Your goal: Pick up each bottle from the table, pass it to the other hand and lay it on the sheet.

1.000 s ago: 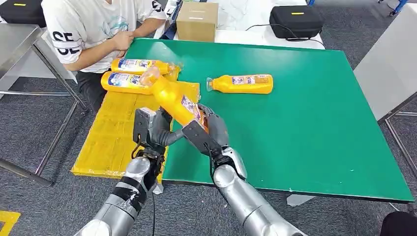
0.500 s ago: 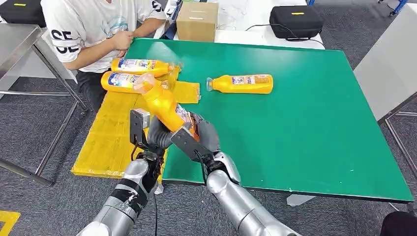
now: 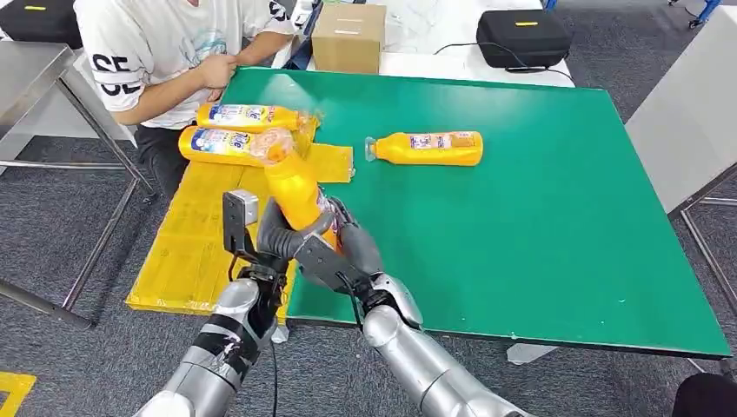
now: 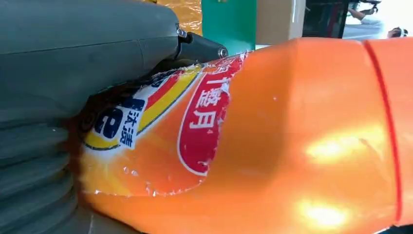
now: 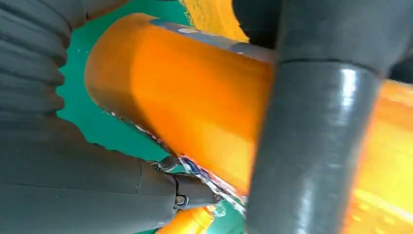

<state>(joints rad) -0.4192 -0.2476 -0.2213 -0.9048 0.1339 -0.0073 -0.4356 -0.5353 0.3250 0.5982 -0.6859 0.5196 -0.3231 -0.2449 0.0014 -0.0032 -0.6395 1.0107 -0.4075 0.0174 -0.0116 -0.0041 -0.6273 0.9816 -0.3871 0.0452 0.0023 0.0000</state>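
Observation:
An orange bottle (image 3: 294, 187) with a red and blue label (image 4: 195, 126) stands nearly upright over the table's near left corner, cap up and away from me. Both hands are at its lower half. My left hand (image 3: 271, 233) wraps it from the sheet side, and the bottle's side (image 4: 292, 146) lies against that palm. My right hand (image 3: 343, 250) is letting go of it (image 5: 185, 97) on the table side. Two more bottles (image 3: 248, 115) (image 3: 228, 144) lie on the far end of the yellow sheet (image 3: 187, 248). A further bottle (image 3: 430, 148) lies on the green table (image 3: 539, 226).
A person in a white shirt (image 3: 165, 52) sits at the table's far left corner, hands close to the sheet's far end. A cardboard box (image 3: 348, 36) and a black case (image 3: 522, 36) stand beyond the table. A metal table leg (image 3: 96, 252) runs left of the sheet.
The held bottle has swung from a slant to nearly upright, and the left hand's fingers have closed around it.

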